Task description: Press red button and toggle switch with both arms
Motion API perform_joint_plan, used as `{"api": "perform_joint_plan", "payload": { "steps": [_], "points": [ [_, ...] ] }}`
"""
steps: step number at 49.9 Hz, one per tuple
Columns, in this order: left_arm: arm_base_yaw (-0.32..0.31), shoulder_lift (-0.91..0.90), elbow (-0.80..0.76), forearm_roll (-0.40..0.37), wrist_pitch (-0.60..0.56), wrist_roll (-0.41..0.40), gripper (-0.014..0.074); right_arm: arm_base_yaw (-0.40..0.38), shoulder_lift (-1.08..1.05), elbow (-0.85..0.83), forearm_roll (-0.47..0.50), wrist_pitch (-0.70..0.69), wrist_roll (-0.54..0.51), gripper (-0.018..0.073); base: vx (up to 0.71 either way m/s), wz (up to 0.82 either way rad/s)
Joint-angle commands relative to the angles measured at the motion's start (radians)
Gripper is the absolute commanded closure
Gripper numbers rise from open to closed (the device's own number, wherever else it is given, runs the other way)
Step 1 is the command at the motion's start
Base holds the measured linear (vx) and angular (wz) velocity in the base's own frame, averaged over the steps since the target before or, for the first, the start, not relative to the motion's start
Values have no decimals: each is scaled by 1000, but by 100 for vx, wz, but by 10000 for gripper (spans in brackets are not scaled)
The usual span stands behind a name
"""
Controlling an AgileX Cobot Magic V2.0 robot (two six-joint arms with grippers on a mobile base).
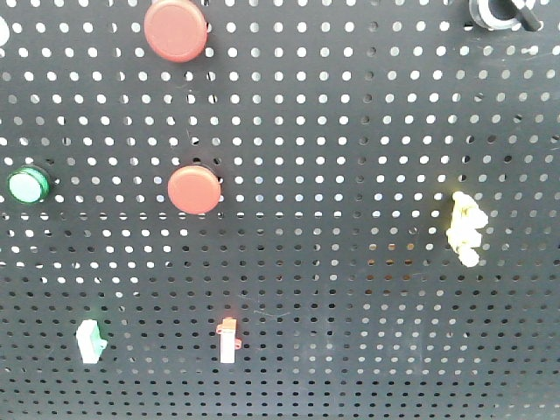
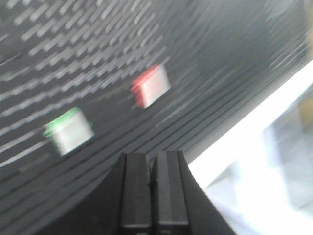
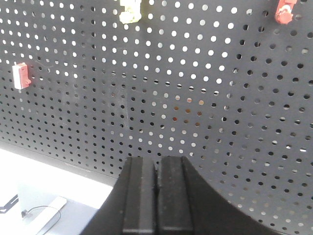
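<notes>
Two round red buttons sit on the black pegboard (image 1: 350, 131), a larger one (image 1: 175, 31) at the top and a smaller one (image 1: 194, 189) below it. The toggle switch (image 1: 501, 12) is at the top right edge, partly cut off. No arm shows in the front view. My left gripper (image 2: 152, 157) is shut and empty, low before the board; that view is motion-blurred. My right gripper (image 3: 157, 159) is shut and empty, well back from the lower board. Neither button nor the toggle switch shows in the wrist views.
A green button (image 1: 28, 185) is at the left. A yellow clip (image 1: 465, 229) is at the right, also in the right wrist view (image 3: 129, 12). White tabs have a green tip (image 1: 90, 341) (image 2: 68, 131) and a red tip (image 1: 227, 339) (image 2: 151, 86) (image 3: 21, 76).
</notes>
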Motion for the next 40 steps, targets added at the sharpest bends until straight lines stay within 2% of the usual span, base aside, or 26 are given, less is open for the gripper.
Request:
{"api": "perform_joint_plan", "payload": {
  "steps": [1,4,7,12,16,18,22,29,40],
  "points": [
    [89,-27,44,76,-101,-133,594,-4,23,-23,1,-76,2,562,0,0],
    [147,-73,112,108,-126,-247,594,-4,23,-23,1,-76,2,562,0,0],
    [185,-120,176,170,-155,-403,594,-4,23,-23,1,-76,2,562,0,0],
    [211,-160,287,317,-239,-691,594,-4,23,-23,1,-74,1,562,0,0],
    [211,-159,351,383,-300,-843,594,-4,23,-23,1,-73,1,562,0,1],
    [211,-159,351,404,-267,-873,594,-4,23,-23,1,-73,1,562,0,0],
    [211,-159,347,428,-241,-877,594,-4,23,-23,1,-72,1,562,0,-1],
    [211,-159,348,399,-228,-880,594,-4,23,-23,1,-72,1,562,0,0],
    [211,-158,347,401,-228,-880,594,-4,23,-23,1,-72,1,562,0,0]
  ]
}}
